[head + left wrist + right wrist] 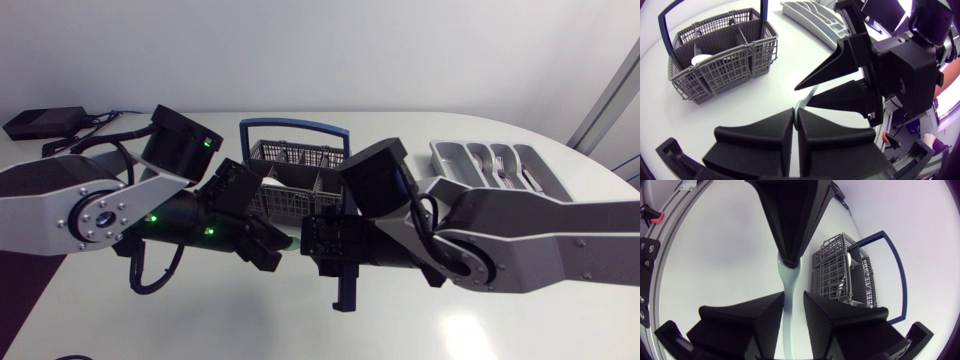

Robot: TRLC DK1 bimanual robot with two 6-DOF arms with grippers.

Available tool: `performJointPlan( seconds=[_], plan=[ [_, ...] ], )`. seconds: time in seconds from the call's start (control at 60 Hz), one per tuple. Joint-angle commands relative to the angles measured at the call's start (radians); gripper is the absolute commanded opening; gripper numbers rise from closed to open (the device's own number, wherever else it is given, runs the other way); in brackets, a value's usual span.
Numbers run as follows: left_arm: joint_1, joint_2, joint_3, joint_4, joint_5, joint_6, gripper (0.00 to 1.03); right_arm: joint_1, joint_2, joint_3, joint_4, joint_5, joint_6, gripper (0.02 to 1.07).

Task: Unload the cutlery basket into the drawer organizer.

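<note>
Both grippers meet over the table's middle, in front of the grey wire cutlery basket (295, 165) (720, 60) (845, 275) with its blue handle. A pale utensil (807, 100) (790, 282) bridges them. My left gripper (275, 250) (796, 120) (790, 262) is shut on one end of it. My right gripper (310, 240) (794, 297) (801, 96) has the handle filling the gap between its fingers, touching both. A white piece (702, 59) still sits in the basket. The grey drawer organizer (495, 165) (810, 15) lies at the back right, with cutlery in its slots.
A black box with cables (45, 122) lies at the back left corner. The basket stands just behind the two grippers. My right arm's links pass in front of the organizer.
</note>
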State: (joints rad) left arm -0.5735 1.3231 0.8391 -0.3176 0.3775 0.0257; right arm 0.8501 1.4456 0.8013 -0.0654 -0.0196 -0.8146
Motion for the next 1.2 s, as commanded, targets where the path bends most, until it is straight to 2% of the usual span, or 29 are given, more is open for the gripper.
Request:
performJointPlan(
  seconds=[0.0,0.183,0.283,0.583,0.617,0.633,0.717,0.8,0.917,0.983,1.067,1.183],
  plan=[
    [0.009,0.018,0.032,-0.015,0.018,-0.018,0.03,0.014,-0.004,-0.027,0.021,0.03,-0.001,0.22],
    [0.035,0.018,0.046,-0.032,0.07,-0.024,0.03,0.035,-0.001,-0.048,0.068,0.086,-0.003,0.2],
    [0.044,0.018,0.049,-0.038,0.1,-0.035,0.03,0.05,-0.001,-0.06,0.102,0.119,-0.006,0.12],
    [0.052,0.008,0.043,-0.034,0.104,-0.03,0.04,0.05,0.009,-0.062,0.122,0.139,-0.006,0.09],
    [0.057,0.005,0.043,-0.031,0.104,-0.03,0.07,0.05,0.01,-0.062,0.122,0.138,-0.006,0.09],
    [0.06,0.005,0.043,-0.029,0.106,-0.03,0.13,0.052,0.01,-0.063,0.122,0.138,-0.006,0.09],
    [0.061,0.002,0.045,-0.029,0.107,-0.029,0.27,0.052,0.01,-0.067,0.122,0.138,-0.008,0.09],
    [0.063,-0.002,0.046,-0.029,0.11,-0.029,0.45,0.052,0.01,-0.067,0.118,0.138,-0.008,0.09],
    [0.066,-0.018,0.048,-0.024,0.11,-0.027,0.76,0.052,0.015,-0.068,0.115,0.135,-0.009,0.09],
    [0.067,-0.027,0.046,-0.024,0.11,-0.027,0.88,0.052,0.019,-0.071,0.115,0.133,-0.009,0.09],
    [0.081,-0.051,0.043,-0.017,0.11,-0.023,0.95,0.052,0.018,-0.076,0.11,0.124,-0.009,0.09],
    [0.096,-0.099,0.031,0.012,0.109,-0.02,0.95,0.043,0.006,-0.085,0.081,0.086,-0.012,0.09]
  ],
)
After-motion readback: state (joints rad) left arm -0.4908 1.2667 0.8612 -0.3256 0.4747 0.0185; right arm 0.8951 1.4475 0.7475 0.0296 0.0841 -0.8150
